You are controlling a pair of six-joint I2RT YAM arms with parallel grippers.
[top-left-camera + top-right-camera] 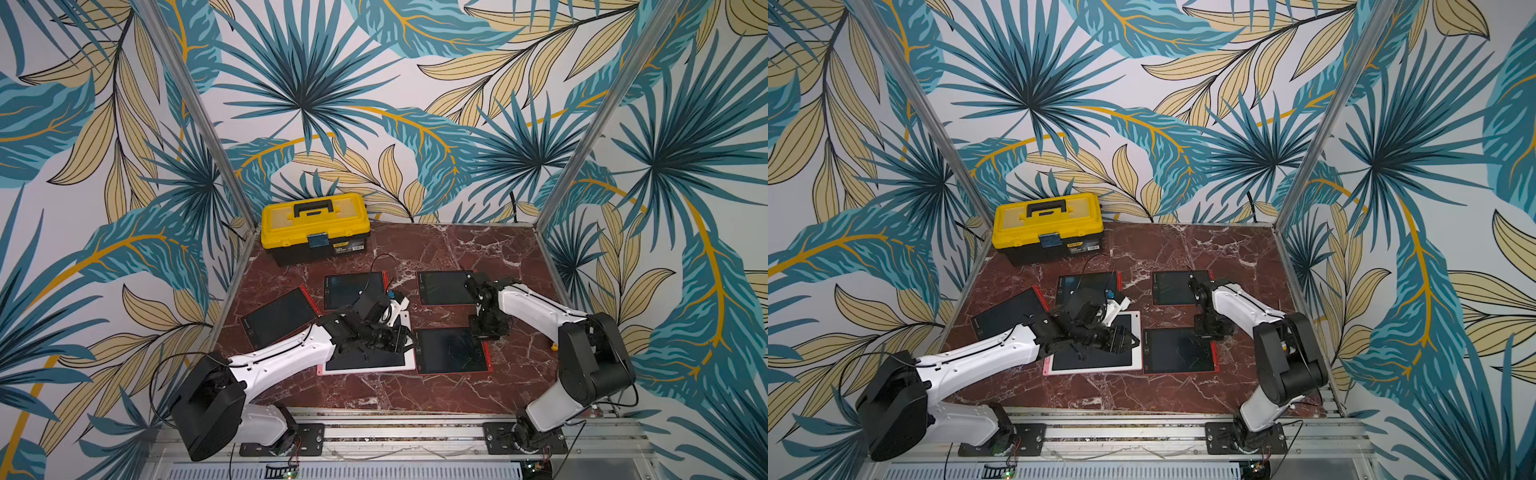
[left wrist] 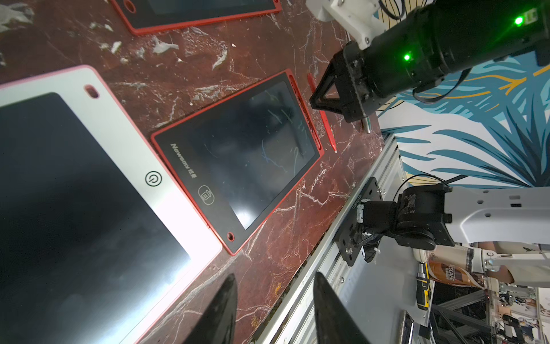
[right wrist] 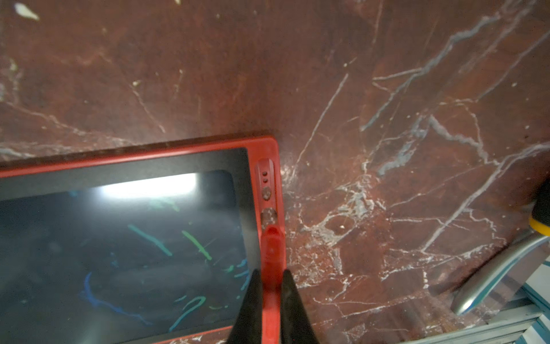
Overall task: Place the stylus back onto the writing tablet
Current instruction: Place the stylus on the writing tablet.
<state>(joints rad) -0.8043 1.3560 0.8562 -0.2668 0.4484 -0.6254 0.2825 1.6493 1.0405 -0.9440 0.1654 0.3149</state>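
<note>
Red stylus partly behind right tool

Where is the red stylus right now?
In the right wrist view, the red stylus is held by the right gripper, along the slotted edge of the front red-framed tablet.

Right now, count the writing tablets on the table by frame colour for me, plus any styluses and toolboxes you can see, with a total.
Red-framed writing tablets: 4
White-framed writing tablet: 1
Red stylus: 1
Yellow toolbox: 1
Total: 7
</note>
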